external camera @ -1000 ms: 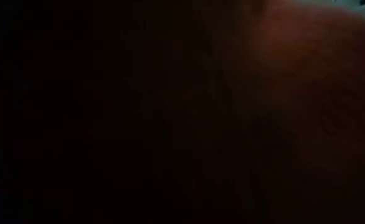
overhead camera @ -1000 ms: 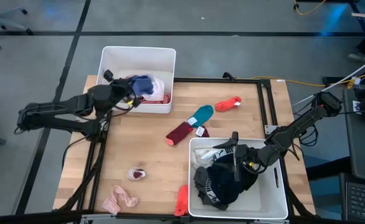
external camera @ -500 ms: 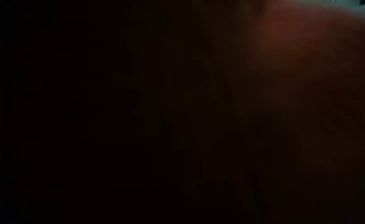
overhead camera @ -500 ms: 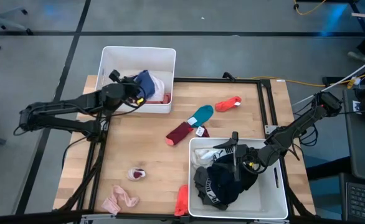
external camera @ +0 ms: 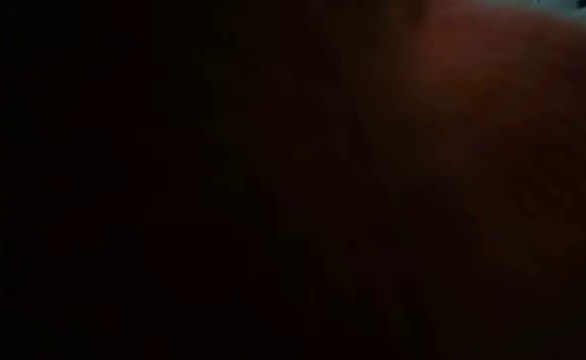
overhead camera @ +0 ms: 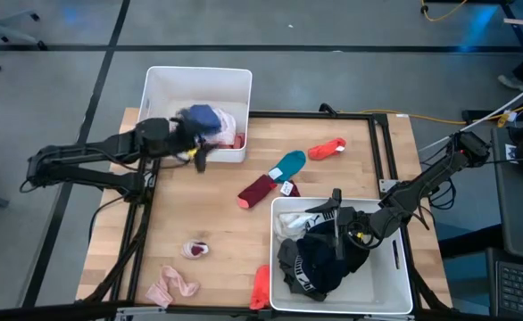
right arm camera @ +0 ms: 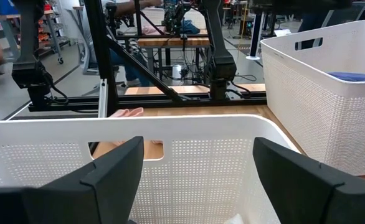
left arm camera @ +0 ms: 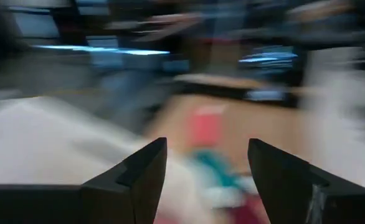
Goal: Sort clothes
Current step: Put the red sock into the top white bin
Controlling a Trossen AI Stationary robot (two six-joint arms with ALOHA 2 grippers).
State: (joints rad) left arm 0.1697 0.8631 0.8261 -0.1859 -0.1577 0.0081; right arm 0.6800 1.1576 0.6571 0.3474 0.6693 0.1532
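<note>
High view shows you both grippers released: left gripper (overhead camera: 196,153) beside 1 bin (overhead camera: 165,82), right gripper (overhead camera: 336,218) over dark clothes (overhead camera: 319,259). No lettering is readable.

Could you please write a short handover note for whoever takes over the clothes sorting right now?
Left pincer: open, empty, at the front wall of the far bin, on the table side.
Right pincer: open, empty, over the near bin.
Done: blue garment and pink items lie in the far bin; black, grey and white clothes fill the near bin.
Left on the table: teal sock, maroon sock, red sock, second red piece, small pink piece, pink garment.
The low view shows nothing usable.
</note>
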